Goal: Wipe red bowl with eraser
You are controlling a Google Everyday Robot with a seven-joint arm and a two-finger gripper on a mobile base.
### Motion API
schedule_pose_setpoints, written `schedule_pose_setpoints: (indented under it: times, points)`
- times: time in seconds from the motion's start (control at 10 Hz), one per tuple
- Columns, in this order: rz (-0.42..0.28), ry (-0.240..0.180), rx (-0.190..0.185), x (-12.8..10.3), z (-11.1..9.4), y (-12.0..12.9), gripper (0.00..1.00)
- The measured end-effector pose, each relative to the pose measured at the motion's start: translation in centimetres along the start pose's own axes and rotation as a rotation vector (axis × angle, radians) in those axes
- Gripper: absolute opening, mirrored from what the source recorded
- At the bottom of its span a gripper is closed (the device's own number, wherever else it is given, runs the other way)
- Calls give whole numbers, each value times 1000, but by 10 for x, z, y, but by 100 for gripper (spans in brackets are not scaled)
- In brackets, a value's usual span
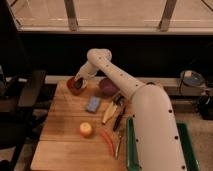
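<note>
The red bowl sits at the far left corner of the wooden table. My gripper hangs right over the bowl, shut on the black eraser, which is above the bowl's right side. The white arm reaches in from the lower right and hides part of the bowl's rim.
A purple bowl stands right of the red one. A light-blue sponge, a banana, an orange fruit, a red pepper and some utensils lie mid-table. A green bin sits at the right.
</note>
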Motion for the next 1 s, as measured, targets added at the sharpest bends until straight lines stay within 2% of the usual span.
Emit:
schedule_pose_setpoints:
  times: [0.3,1.0]
  points:
    - [-9,-5,34,8,27,-28,0]
    - [-1,3,31,9,30,-27,0]
